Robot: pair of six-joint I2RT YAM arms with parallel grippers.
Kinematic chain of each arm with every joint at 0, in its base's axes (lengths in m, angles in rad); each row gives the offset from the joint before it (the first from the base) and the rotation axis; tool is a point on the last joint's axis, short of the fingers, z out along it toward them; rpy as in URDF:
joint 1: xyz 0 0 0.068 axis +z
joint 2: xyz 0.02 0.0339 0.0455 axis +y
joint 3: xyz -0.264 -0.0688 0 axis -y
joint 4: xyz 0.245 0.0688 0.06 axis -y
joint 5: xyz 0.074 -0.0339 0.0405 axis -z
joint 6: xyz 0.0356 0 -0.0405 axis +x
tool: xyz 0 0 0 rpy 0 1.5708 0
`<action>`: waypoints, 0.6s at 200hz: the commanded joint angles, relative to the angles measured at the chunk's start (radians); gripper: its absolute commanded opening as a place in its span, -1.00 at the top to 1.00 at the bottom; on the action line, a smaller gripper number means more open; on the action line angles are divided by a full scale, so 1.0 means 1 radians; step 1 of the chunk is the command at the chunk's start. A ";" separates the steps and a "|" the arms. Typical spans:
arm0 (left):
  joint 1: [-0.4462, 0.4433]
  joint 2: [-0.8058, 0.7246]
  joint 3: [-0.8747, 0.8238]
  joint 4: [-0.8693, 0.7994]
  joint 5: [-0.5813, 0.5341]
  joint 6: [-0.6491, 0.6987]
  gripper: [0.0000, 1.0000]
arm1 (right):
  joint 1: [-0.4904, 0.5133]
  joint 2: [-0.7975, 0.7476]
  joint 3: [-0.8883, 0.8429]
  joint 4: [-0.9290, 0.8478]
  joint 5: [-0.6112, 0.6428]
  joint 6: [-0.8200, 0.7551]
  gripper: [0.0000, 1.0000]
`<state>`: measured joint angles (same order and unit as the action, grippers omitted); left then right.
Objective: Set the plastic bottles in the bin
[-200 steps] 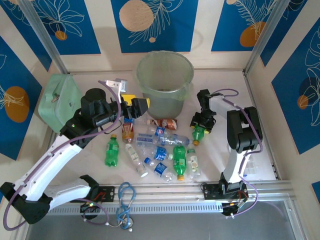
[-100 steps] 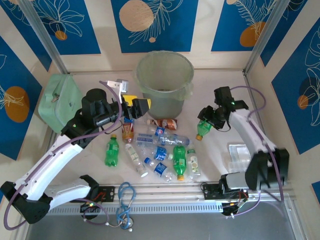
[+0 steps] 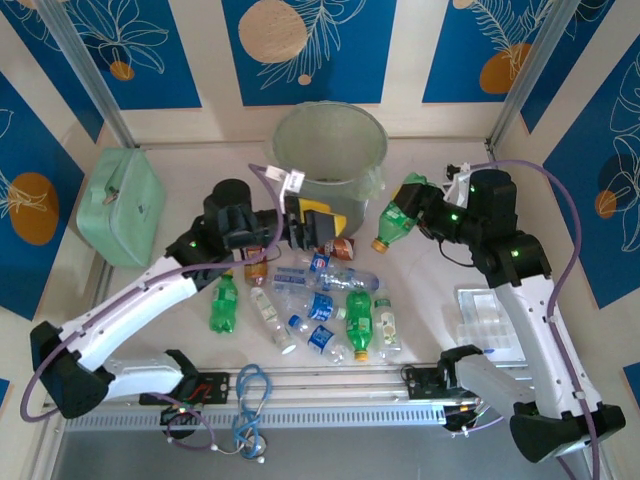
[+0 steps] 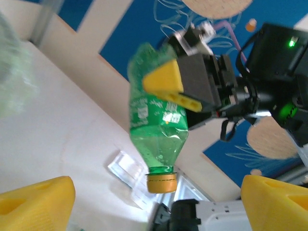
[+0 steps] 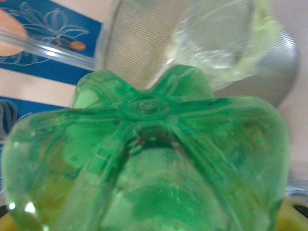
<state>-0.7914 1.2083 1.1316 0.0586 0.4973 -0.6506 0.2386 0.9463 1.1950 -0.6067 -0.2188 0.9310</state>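
Bring the load fully over the rim of the bin (image 3: 352, 195) before letting go. The right fingers (image 4: 166, 79) grip a green bottle (image 3: 397, 220), cap down, in the air just right of the bin; the left fingers (image 4: 36, 199) gape empty at its front.

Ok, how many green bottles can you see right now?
3 green bottles. One in the right tool beside the bin; one lying left of the clear bottles; one among them, near right. The heap may hide more.
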 commanded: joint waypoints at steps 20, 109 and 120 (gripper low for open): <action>-0.045 0.041 -0.003 0.119 0.083 -0.036 -0.77 | 0.087 -0.024 0.042 0.149 -0.020 0.108 -0.12; -0.089 0.092 -0.029 0.242 0.202 -0.121 -0.51 | 0.126 -0.038 0.008 0.254 -0.011 0.178 -0.13; -0.095 0.099 -0.026 0.241 0.201 -0.120 -0.43 | 0.133 -0.038 0.006 0.257 -0.004 0.178 -0.14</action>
<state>-0.8677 1.2942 1.1091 0.2554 0.6632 -0.7647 0.3546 0.9192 1.2007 -0.3981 -0.2249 1.0874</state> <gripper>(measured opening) 0.746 0.571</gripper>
